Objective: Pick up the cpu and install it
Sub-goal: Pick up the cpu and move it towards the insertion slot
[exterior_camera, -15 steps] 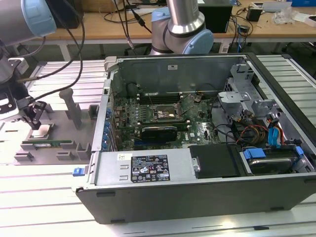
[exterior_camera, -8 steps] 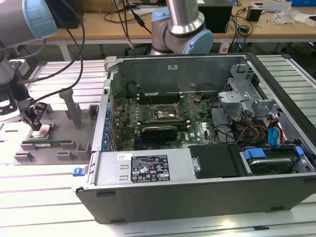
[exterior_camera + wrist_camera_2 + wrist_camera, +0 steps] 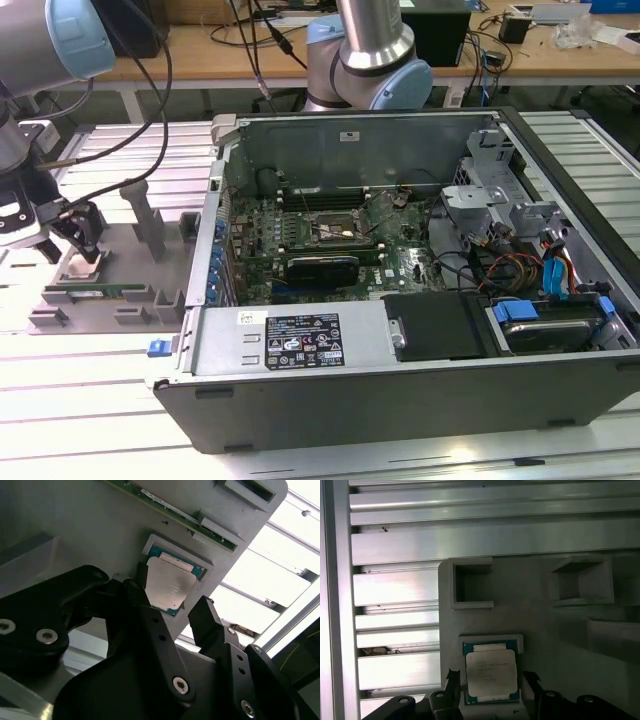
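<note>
Cpu (image 3: pixel 491 672): flat in recess of grey tray (image 3: pixel 535 620), silver top up. Claw (image 3: pixel 491 680): open, fingers (image 3: pixel 452 680) flanking cpu, contact unclear. First wrist view: claw body cut off, cpu's near edge in plain view. Tray on slatted tabletop (image 3: pixel 395 585).

Gripper (image 3: pixel 491 684) was spread wide, one finger each side of cpu (image 3: pixel 491 672), w/ gaps both sides; cpu top lay bare. Raised pocket rim (image 3: pixel 492 638) hugged cpu, so scant side room. Hollow posts (image 3: pixel 472 582) stood near cpu; memory stick (image 3: pixel 95 291) just beside; PC case (image 3: pixel 215 340) well apart.
</note>
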Controlling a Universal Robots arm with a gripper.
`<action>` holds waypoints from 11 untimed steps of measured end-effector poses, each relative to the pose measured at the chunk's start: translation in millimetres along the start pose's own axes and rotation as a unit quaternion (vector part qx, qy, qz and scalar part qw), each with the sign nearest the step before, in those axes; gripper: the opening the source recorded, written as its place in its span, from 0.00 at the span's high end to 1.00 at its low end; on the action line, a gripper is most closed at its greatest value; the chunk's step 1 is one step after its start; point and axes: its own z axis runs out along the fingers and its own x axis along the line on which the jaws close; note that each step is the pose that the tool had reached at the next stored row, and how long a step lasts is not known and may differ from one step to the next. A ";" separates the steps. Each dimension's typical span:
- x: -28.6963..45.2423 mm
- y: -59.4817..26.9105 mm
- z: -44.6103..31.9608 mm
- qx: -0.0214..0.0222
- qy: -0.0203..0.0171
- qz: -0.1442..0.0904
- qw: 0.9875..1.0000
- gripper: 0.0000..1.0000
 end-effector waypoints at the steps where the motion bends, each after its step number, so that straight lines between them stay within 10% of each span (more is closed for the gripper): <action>1: 0.0 0.0 0.0 0.000 0.000 0.000 1.000 0.40; 11: -0.5 -0.1 9.3 0.000 -0.004 0.000 1.000 0.40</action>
